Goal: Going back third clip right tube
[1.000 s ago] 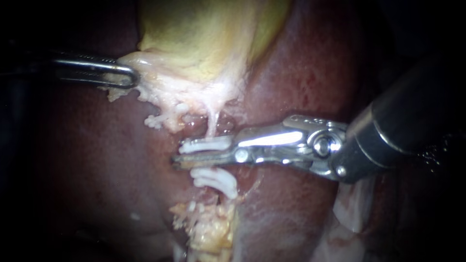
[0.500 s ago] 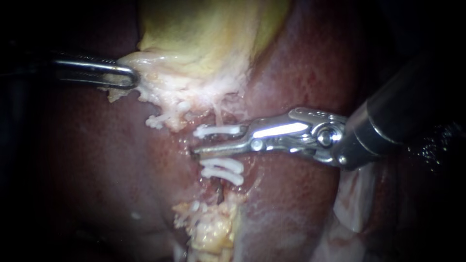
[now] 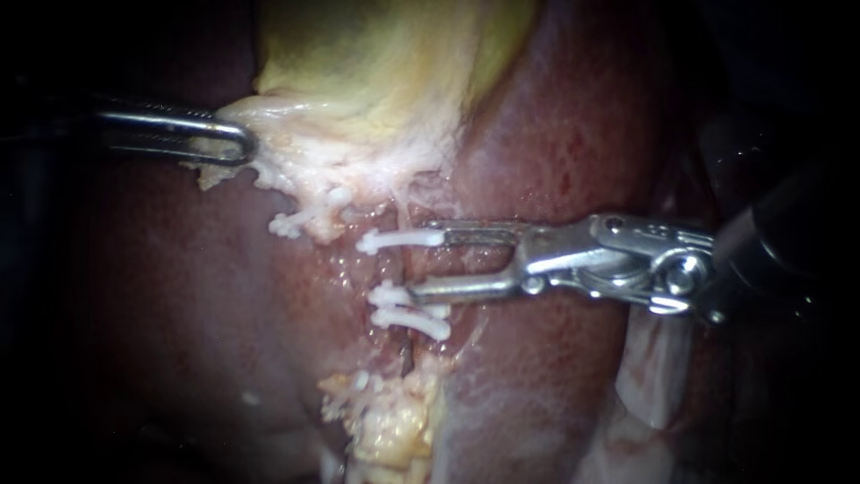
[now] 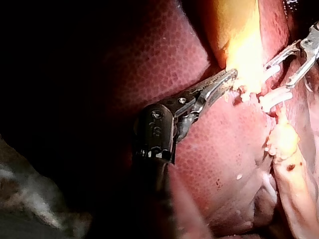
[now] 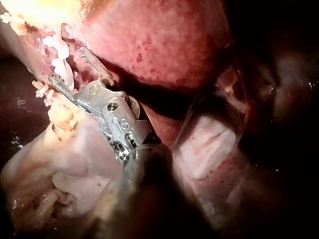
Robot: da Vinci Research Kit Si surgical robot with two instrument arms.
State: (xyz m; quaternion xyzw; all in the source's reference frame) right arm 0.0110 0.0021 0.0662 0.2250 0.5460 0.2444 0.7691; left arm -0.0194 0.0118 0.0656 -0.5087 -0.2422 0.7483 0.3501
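The right instrument (image 3: 423, 263) comes in from the right with its jaws open and nothing between them. A white clip (image 3: 400, 240) lies just off its upper jaw tip, across a thin pale tube (image 3: 402, 211). Two more white clips (image 3: 410, 315) sit close under the lower jaw tip. The left instrument (image 3: 235, 142) is shut on the pale edge of the yellow gallbladder (image 3: 376, 63). The left wrist view shows the left instrument (image 4: 229, 76) gripping that edge, with the clips (image 4: 275, 97) beyond it. In the right wrist view the right instrument (image 5: 68, 63) stands open beside the clips (image 5: 59, 59).
Dark red liver (image 3: 555, 134) surrounds the site on both sides. Yellowish fatty tissue (image 3: 385, 421) lies below the clips. Pale membrane (image 3: 649, 376) shows under the right instrument's shaft.
The right instrument's jaws have opened and drawn back to the right. The upper clip stays on the tube. The left instrument has held still.
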